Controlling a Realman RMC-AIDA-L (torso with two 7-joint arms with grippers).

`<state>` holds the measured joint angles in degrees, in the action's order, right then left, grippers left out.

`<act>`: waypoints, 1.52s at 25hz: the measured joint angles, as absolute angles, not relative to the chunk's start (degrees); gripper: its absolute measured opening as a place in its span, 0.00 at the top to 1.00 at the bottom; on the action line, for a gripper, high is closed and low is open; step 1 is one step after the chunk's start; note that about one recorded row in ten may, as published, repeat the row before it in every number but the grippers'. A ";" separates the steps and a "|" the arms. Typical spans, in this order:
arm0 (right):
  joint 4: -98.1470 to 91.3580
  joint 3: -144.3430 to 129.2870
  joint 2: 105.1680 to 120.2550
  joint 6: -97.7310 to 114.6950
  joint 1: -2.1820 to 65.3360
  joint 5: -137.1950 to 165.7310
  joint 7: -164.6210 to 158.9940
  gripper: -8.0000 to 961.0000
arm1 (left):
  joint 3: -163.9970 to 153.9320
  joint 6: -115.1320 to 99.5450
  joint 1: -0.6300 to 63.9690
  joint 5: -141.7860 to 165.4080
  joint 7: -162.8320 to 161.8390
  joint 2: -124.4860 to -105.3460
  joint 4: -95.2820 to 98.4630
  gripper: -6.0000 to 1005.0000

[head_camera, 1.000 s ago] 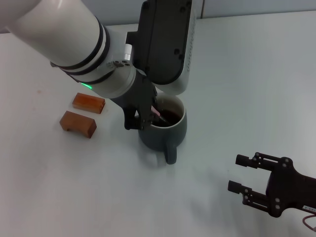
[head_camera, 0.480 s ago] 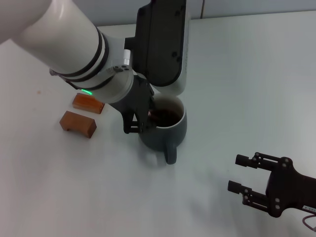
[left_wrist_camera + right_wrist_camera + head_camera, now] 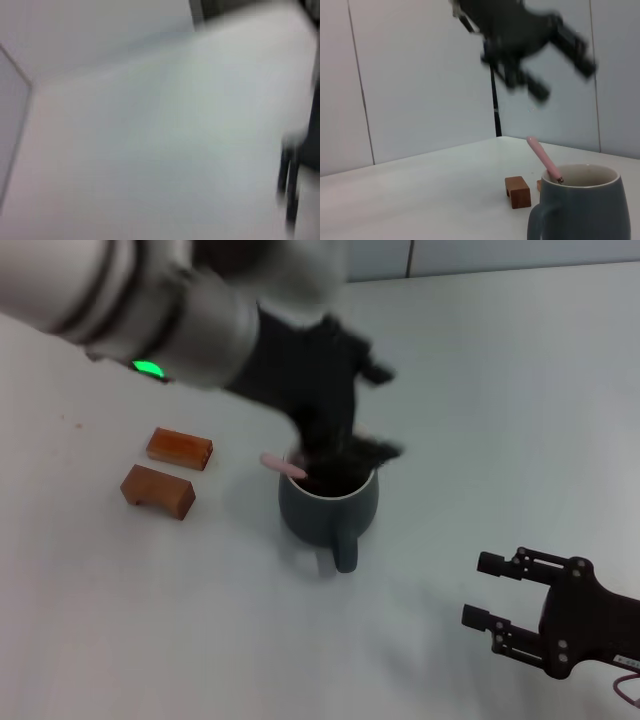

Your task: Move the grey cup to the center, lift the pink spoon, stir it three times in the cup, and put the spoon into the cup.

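Nearest, right gripper (image 3: 488, 592) parked low at the table's (image 3: 500, 390) near edge, fingers spread, holding nothing. Mid-table, grey cup (image 3: 330, 502) upright, pink spoon (image 3: 284, 465) leaning inside, handle over the rim. Above, left gripper (image 3: 375, 410) blurred, fingers splayed, empty. Left, two wooden blocks (image 3: 166, 472).

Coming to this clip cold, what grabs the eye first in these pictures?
The grey cup stands mid-table with the pink spoon leaning in it, handle poking out over the rim. Above it is the blurred left pincer, empty and open, clear of the spoon. Two wooden blocks lie to the cup's left; the right pincer is parked open at the near right.
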<state>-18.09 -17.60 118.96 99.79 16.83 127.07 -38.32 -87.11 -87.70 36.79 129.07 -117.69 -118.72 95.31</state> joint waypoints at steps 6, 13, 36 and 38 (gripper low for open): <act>-18.25 -17.32 118.94 99.70 16.81 126.84 -38.32 0.37 | -72.22 -87.32 30.77 99.63 -112.07 -118.53 89.24 0.31; -18.41 -17.10 118.91 99.44 17.15 126.67 -38.31 0.37 | -59.19 -92.04 23.13 66.77 -100.92 -118.20 58.22 0.30; -18.90 -16.59 118.92 99.01 17.25 125.86 -38.30 0.37 | -47.84 -99.97 5.44 87.93 -34.48 -117.88 17.79 0.23; -18.90 -16.45 118.92 99.00 17.28 125.86 -38.31 0.37 | -47.87 -98.90 5.43 89.04 -33.14 -118.01 16.93 0.21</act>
